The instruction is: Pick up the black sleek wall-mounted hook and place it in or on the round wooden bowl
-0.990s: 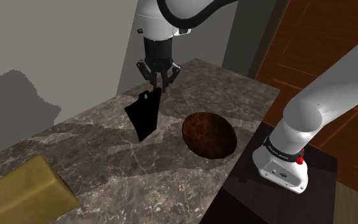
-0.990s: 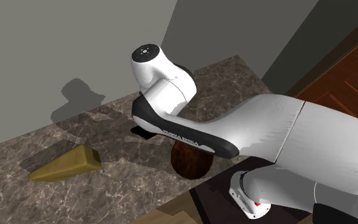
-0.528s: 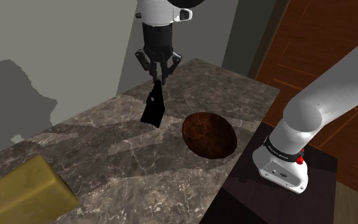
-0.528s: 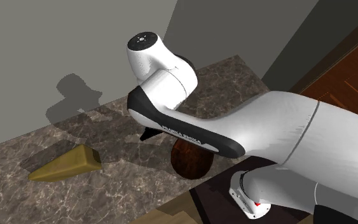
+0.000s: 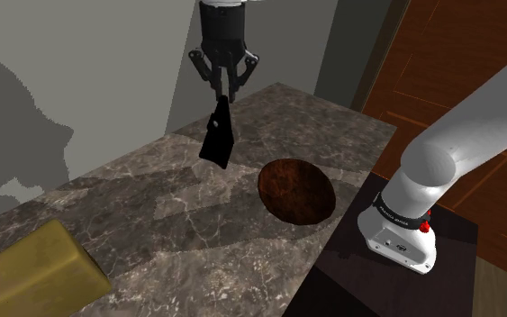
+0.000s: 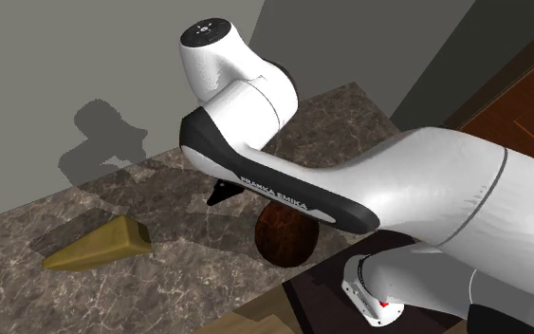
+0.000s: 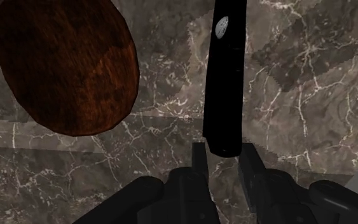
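Gripper (image 5: 227, 88) in the shoulder view points down, fingers pinched on the top end of the black hook (image 5: 217, 142), which hangs over the marble counter (image 5: 152, 207), up and left of the dark brown bowl (image 5: 296, 191) and apart from it. In the second exterior view the white arm (image 6: 426, 199) stands in front, and a black tip of the hook (image 6: 221, 194) shows beside it just above the bowl (image 6: 282, 239), with a yellowish wedge (image 6: 99, 245) further left. The wrist view gives the hook (image 7: 224, 83) as a long black bar clasped between both fingers (image 7: 199, 168), a small grey spot (image 7: 222, 27) near its far end, the bowl (image 7: 66, 63) off to one side
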Available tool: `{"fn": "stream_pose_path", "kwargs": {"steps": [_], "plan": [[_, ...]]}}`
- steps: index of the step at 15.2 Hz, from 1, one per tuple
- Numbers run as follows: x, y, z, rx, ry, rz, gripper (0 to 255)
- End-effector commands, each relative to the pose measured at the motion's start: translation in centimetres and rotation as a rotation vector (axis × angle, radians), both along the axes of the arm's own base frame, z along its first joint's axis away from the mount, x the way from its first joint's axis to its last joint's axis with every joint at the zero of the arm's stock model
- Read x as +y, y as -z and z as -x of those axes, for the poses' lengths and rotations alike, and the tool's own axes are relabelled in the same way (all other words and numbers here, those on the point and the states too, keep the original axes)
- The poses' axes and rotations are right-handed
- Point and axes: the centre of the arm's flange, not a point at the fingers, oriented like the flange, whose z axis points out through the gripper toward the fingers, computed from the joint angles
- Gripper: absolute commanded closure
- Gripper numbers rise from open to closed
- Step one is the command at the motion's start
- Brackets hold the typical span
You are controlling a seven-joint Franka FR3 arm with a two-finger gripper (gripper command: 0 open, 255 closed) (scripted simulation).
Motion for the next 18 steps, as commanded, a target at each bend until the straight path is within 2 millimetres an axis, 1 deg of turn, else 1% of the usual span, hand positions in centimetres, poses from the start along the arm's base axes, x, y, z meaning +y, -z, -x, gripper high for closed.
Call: {"fn": "stream_pose_path", "kwargs": {"steps": [1,7,18], "plan": [[0.0,-1.2,0.1,0.0,0.0,0.0,255],[0.0,-4.4,0.1,0.0,0.0,0.0,255],[-8.5,-9.3,10.8,0.0,0.0,0.0,255]]}}
